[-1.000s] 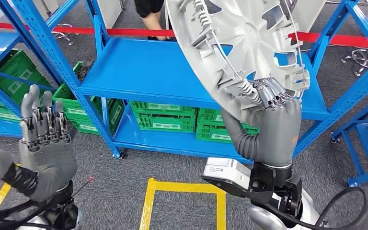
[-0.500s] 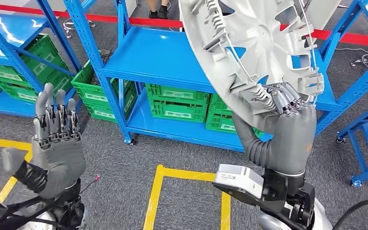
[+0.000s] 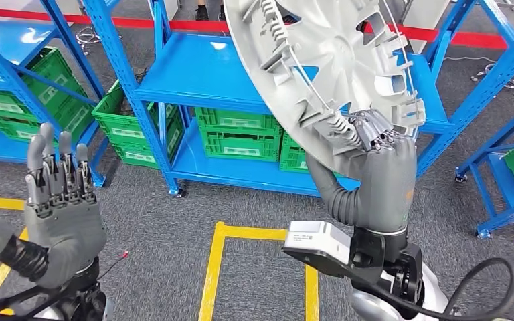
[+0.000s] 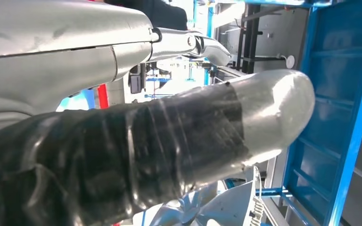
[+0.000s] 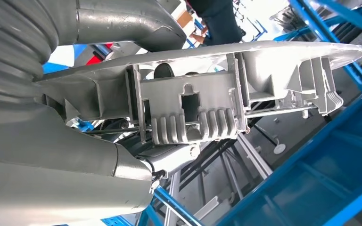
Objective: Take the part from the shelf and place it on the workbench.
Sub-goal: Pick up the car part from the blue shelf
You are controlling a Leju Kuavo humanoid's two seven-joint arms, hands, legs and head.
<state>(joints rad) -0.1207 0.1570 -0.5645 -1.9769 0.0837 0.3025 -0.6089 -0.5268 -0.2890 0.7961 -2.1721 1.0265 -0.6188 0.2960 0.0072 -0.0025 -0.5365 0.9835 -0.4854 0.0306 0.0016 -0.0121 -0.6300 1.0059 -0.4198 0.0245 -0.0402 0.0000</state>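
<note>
The part is a large silver-grey wheel cover, held up on edge with its ribbed back toward me. My right hand grips its lower rim, fingers curled over the edge. In the right wrist view the wheel cover crosses the picture edge-on, its clips showing. My left hand is raised at the lower left, fingers straight and apart, holding nothing. The left wrist view shows my left hand's thumb up close and a bit of the wheel cover beyond it. The blue shelf stands behind the part.
Green crates sit on the lower shelf boards, with more green crates in the rack at left. Another blue rack stands at right. Yellow floor tape marks a box on the grey carpet. A red line runs behind the shelves.
The camera has shifted, so the shelves slid slightly left in view. My right hand keeps its grip on the wheel cover; my left hand stays raised and empty.
</note>
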